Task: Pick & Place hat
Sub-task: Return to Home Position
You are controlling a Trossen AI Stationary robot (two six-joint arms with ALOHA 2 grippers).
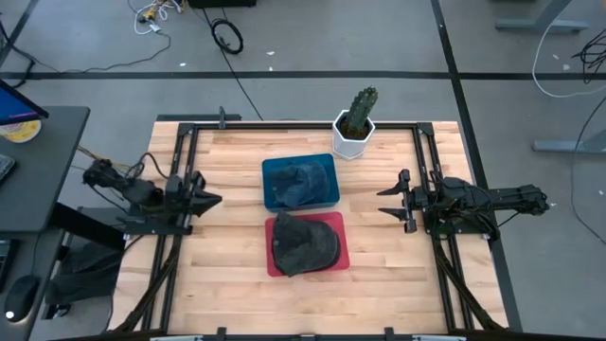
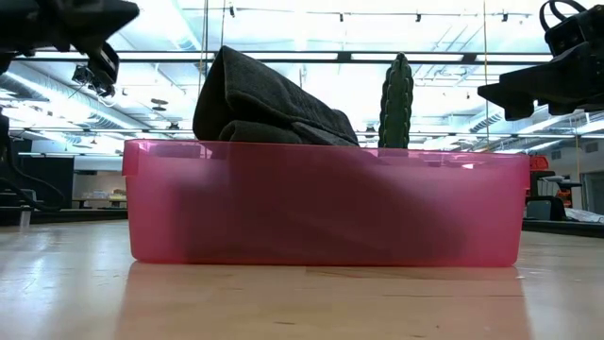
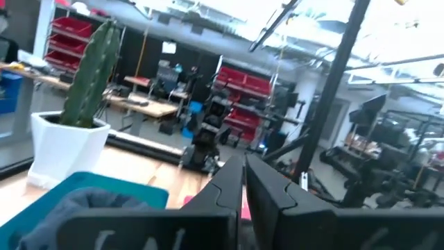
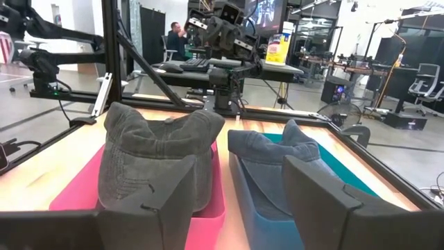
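A dark grey hat lies in a red bin near the table's middle; the low view shows the hat piled above the bin's wall. A blue hat lies in a blue bin just beyond it. My left gripper is shut and hovers left of the bins, touching nothing; its wrist view shows the fingers closed and pointed past the blue bin. My right gripper is open to the right of the bins and faces both hats.
A cactus in a white pot stands at the far edge behind the blue bin; it also shows as the cactus in the low view. Black frame rails run along both table sides. Bare wood lies between each gripper and the bins.
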